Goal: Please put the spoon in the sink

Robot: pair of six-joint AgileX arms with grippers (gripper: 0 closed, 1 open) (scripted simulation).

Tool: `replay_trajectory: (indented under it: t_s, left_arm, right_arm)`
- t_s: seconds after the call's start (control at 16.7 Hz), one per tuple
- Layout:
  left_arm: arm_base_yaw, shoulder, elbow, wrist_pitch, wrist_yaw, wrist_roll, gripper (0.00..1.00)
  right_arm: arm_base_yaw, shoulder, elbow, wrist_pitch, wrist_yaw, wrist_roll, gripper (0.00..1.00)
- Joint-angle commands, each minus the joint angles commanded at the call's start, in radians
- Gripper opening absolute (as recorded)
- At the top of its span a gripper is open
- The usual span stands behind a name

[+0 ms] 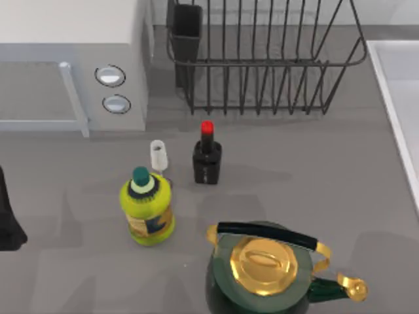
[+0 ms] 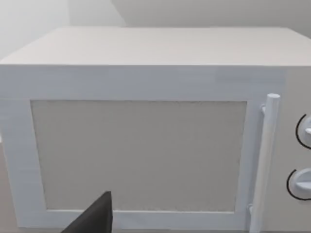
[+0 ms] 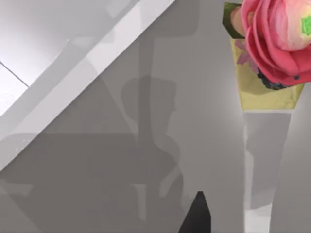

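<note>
**Grey surface, pale wall behind**

Carries one white microwave (image 1: 72, 59) at back left, one black wire dish rack (image 1: 262, 65) at the back, and one sink (image 1: 396, 91) at the right edge. Nearer the front: one yellow-green bottle (image 1: 147, 209), one red-capped black bottle (image 1: 207, 160), one green-and-gold kettle (image 1: 262, 275). Between the bottles, one small white item (image 1: 158, 156); cannot tell whether it is the spoon. Left end effector (image 2: 92, 221) faces the microwave door; right end effector (image 3: 197, 216) hangs near the sink's rim and one pink flower (image 3: 277, 39). Grip of either: cannot tell.
</note>
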Motion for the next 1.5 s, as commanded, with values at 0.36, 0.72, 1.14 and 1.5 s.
replay_trajectory:
  t_s: [0.36,0.72,1.14,1.5]
  left_arm:
    - [0.0,0.0,0.0,0.0,0.0,0.0,1.0]
    - [0.0,0.0,0.0,0.0,0.0,0.0,1.0]
    - [0.0,0.0,0.0,0.0,0.0,0.0,1.0]
    - [0.0,0.0,0.0,0.0,0.0,0.0,1.0]
  right_arm:
    - [0.064,0.357,0.473,-0.17,0.002,0.072,0.0]
    - [0.149,0.808,1.154,-0.384,0.002,0.165,0.0]
    - [0.237,1.175,1.719,-0.536,0.005,0.249,0.0]
    - [0.259,1.241,1.821,-0.558,0.007,0.266,0.0]
